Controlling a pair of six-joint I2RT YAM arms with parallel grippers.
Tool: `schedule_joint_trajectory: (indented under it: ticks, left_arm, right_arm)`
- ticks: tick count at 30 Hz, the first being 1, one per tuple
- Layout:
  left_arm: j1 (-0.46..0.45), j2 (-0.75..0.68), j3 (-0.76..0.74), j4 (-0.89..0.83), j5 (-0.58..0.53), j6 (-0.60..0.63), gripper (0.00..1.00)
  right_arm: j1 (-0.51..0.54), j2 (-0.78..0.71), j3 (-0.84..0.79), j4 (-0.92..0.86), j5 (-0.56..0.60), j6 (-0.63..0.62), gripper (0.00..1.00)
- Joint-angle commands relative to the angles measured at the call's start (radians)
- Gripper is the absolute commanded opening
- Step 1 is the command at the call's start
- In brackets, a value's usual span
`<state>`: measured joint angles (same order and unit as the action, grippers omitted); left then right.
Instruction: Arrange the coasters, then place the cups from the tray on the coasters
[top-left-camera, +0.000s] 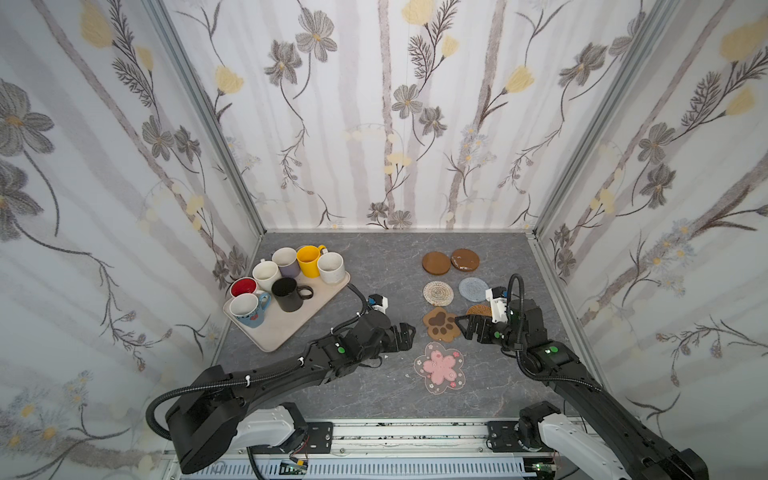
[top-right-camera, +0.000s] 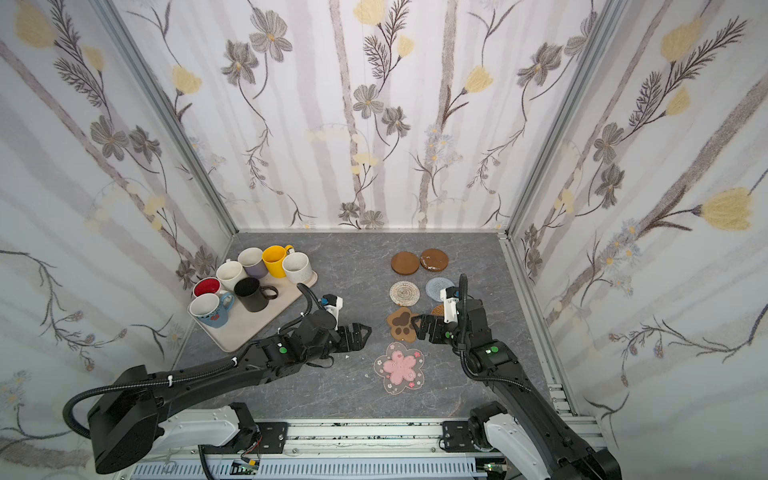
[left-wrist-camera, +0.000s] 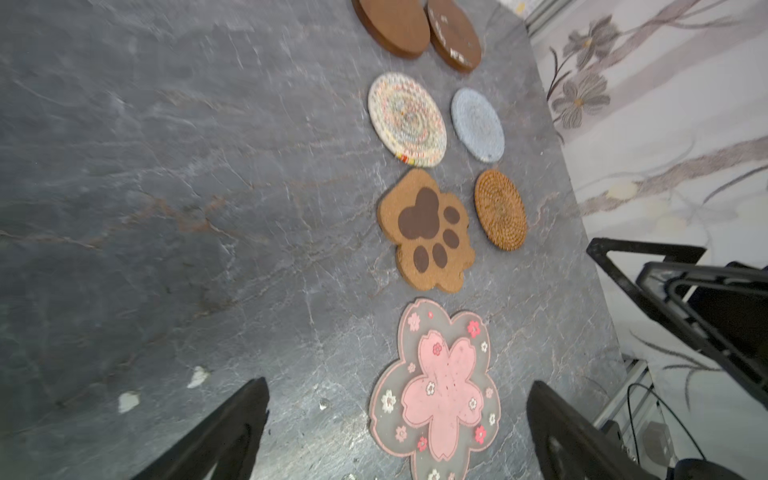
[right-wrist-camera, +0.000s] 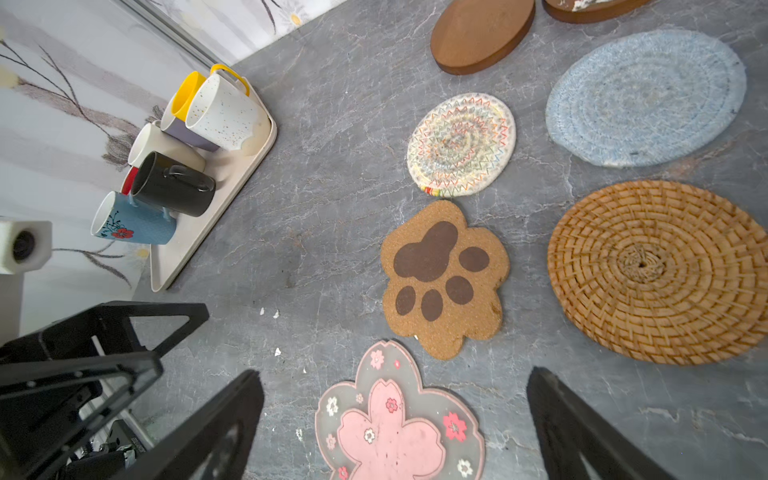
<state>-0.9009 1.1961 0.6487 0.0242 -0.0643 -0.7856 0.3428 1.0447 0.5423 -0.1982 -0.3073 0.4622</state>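
Observation:
Seven coasters lie in paired rows on the grey table: two wooden discs (top-left-camera: 436, 263), a pale woven round (top-left-camera: 438, 292), a grey round (top-left-camera: 473, 289), a rattan round (right-wrist-camera: 648, 270), a paw (top-left-camera: 441, 324) and a pink-flower mat (top-left-camera: 440, 368). At the back left the beige tray (top-left-camera: 286, 328) holds all the cups, among them yellow (top-left-camera: 308, 259), black (top-left-camera: 286, 294) and light blue (top-left-camera: 249, 309). My left gripper (top-left-camera: 409, 334) (left-wrist-camera: 399, 382) and right gripper (top-left-camera: 461, 326) (right-wrist-camera: 395, 371) hang open and empty, facing each other across the paw coaster, above the flower mat's far edge.
Floral walls close the table on three sides, with metal posts in the corners. A metal rail (top-left-camera: 415, 436) runs along the front edge. Small white chips (right-wrist-camera: 276, 352) lie on the table between the tray and the coasters.

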Motion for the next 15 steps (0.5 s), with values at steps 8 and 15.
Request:
schedule_joint_trajectory:
  ticks: [8,15]
  left_arm:
    - [0.218,-0.185,0.007,-0.127,-0.116,0.033,0.93]
    - [0.336,-0.242,0.048,-0.221,-0.137,0.085,0.74]
  right_arm:
    - [0.096,0.236,0.231,0.117,0.004,-0.034,0.95]
    - [0.183,0.543,0.513,0.138,0.014,-0.025,0.85]
